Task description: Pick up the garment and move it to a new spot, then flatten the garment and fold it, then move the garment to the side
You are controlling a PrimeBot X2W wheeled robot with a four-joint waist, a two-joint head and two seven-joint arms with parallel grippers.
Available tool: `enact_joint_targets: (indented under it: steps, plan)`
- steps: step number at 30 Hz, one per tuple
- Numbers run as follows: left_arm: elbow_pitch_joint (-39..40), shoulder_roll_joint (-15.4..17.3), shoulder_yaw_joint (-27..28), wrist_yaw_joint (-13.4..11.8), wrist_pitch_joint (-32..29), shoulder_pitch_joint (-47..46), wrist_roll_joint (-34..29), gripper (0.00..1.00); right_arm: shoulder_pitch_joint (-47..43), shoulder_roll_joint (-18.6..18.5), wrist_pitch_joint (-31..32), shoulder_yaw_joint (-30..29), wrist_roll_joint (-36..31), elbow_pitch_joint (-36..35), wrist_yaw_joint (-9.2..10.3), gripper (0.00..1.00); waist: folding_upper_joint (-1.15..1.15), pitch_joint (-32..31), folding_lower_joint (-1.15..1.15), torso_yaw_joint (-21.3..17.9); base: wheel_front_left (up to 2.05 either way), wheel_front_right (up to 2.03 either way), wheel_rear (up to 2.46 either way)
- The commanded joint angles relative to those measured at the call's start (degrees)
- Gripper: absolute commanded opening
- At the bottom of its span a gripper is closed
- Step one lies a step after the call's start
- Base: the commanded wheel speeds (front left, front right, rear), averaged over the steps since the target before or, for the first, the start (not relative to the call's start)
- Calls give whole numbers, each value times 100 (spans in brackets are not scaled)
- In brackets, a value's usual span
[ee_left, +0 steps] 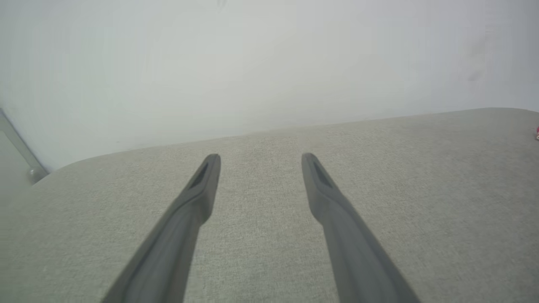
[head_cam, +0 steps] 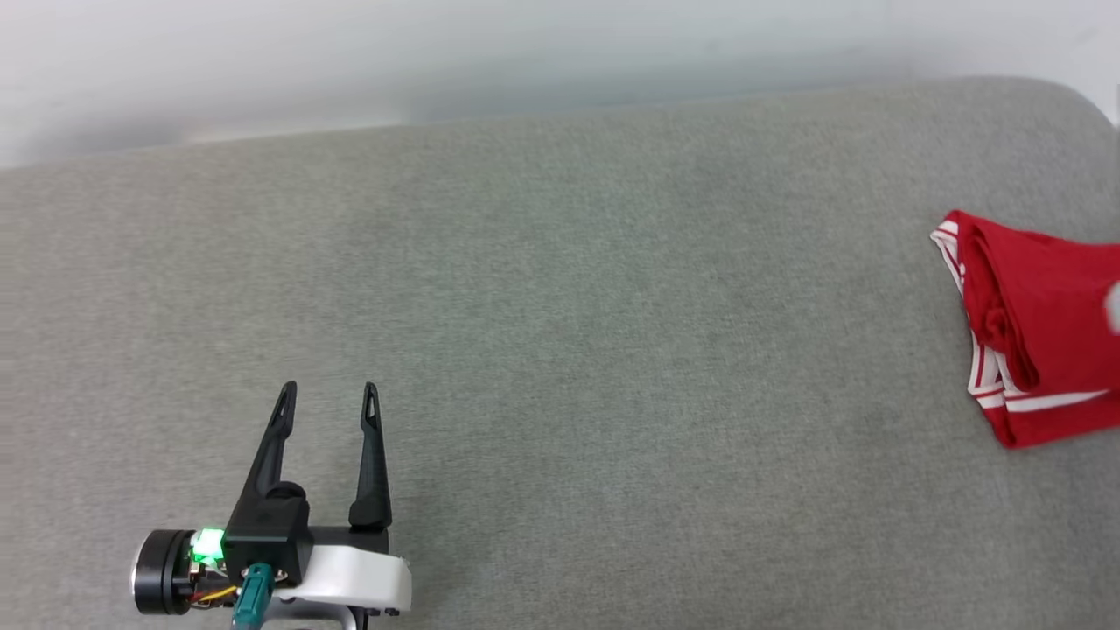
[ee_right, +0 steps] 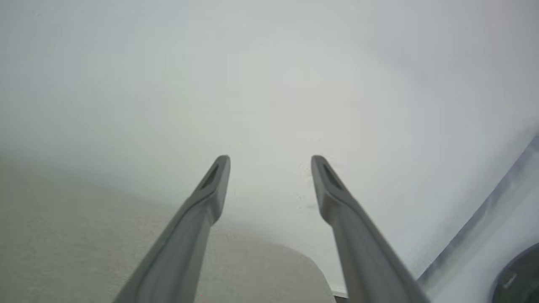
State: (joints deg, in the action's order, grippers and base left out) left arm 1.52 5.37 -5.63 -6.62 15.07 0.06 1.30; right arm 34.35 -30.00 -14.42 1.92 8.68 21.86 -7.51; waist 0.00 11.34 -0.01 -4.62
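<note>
We look down on a wide bench (head_cam: 560, 350) covered in plain grey cloth, with a pale wall (ee_right: 269, 63) behind its far edge.

The garment (head_cam: 1041, 324) lies at the bench's right edge, about midway between the near and far edges. It is a compact red bundle, folded over on itself, with red-and-white striped trim (head_cam: 984, 376) showing along the side that faces the middle of the bench. The picture's border cuts off its right part.

The left pincer (head_cam: 329, 387) sits near the bench's near left corner, well apart from the garment. Its two dark fingers are spread and hold nothing; only grey cloth shows between them.

The right pincer (ee_right: 270, 159) also has its fingers spread and empty. It points past a rounded corner of the bench toward the wall.

We judge the garment to be light, soft and limp, with no stiffness of its own. It should not break or slip from a firm pinch, but its layers may slide apart and the fold may fall open if only the top layer is lifted. The safest hold looks to be the thick folded edge beside the trim, pinching through all layers, ideally with one pincer at each end.
</note>
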Motion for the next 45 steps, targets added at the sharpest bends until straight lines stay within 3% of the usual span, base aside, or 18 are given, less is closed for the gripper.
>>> enact_joint_targets:
  steps: [1,7,15,30,45]
  plan:
    - [-8,-14,-11,-12,12,85,24,100,-281,275,-51,-123,-100,-303,4,100,0,-175,1,162,0,0,0]
    - [-59,-79,-29,13,12,209,35,100,-1245,1286,-70,-422,-336,-1518,5,100,0,-428,1,392,0,0,0]
    - [-132,-122,22,74,12,292,52,100,-2326,2172,-73,-384,-241,-1969,4,100,0,-681,1,630,0,0,0]
    - [-275,-183,39,155,12,527,105,100,-3668,2669,-75,-342,-263,-2096,3,100,0,-1023,1,808,0,0,0]
    - [-271,-221,171,306,12,757,134,100,-4127,2725,-75,-546,-123,-2210,3,100,0,-1134,1,749,0,0,0]
